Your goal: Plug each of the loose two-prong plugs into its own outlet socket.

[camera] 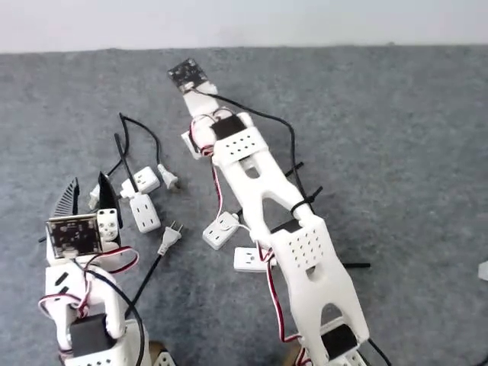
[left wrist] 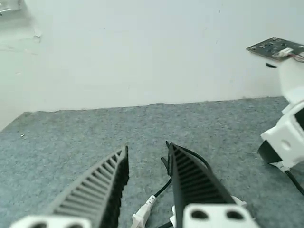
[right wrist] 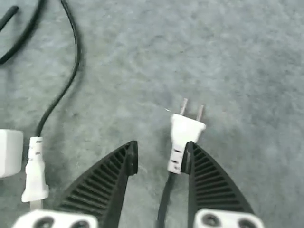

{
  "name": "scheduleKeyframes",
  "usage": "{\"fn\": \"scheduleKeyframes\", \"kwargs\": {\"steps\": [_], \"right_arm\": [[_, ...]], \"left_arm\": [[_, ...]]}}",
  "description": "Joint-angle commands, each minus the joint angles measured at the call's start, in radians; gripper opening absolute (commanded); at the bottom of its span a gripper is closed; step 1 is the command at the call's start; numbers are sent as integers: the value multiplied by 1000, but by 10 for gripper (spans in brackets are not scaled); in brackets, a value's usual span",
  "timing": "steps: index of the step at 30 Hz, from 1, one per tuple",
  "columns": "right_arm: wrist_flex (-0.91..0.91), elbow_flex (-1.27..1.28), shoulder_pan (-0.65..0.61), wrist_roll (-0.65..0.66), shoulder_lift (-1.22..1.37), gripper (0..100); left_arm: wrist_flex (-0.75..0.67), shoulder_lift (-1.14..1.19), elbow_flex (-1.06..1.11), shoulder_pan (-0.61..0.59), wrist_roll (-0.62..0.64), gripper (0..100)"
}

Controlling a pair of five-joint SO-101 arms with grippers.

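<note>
Two-prong plug (right wrist: 186, 129), white on a black cable, lies flat on the carpet between the jaws of the right gripper (right wrist: 161, 144). Its body sits close against the inner face of one finger (right wrist: 209, 180) and well clear of the other, and its prongs point out past the fingertips. Those jaws stand only part open and grip nothing. Outside them, beyond the other finger, a second plug (right wrist: 33, 176) lies on its own cable (right wrist: 61, 90), with a white socket block (right wrist: 8, 152) just beside it.

The left gripper (left wrist: 147, 146) is also only part open, with nothing in its hold. Low between its jaws, back from the tips, a third plug (left wrist: 142, 217) rests on the carpet, and its black cable runs forward through the gap.

The high view adds what lies around the jaws. Just off one side of the left gripper (camera: 88, 178) are a long socket strip (camera: 145, 212) and a square socket (camera: 145, 181). A loose plug (camera: 171, 236) lies farther back toward that arm's base. An angled socket (camera: 221, 229) and a flat socket (camera: 248, 259) sit against the right arm (camera: 305, 252), which hides its own fingers from above. The left wrist view takes in that arm's white wrist (left wrist: 285, 137), off to one side ahead of the jaws.

Everything rests on grey carpet (camera: 396, 152), and a plain white wall (left wrist: 142, 57) rises at its far edge.
</note>
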Motion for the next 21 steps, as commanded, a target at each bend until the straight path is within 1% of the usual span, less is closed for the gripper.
{"fn": "scheduleKeyframes", "kwargs": {"steps": [1, 4, 13, 21], "right_arm": [[44, -69, 15, -74, -8, 162], [42, -61, 21, -101, 12, 162], [31, -61, 21, -106, 82, 162], [-21, -61, 22, -103, 107, 158]], "left_arm": [[-32, -8, 5, -2, 15, 137], [-32, -8, 5, -2, 15, 137], [-32, -8, 7, -2, 15, 137], [-32, -8, 7, -2, 15, 137]]}}
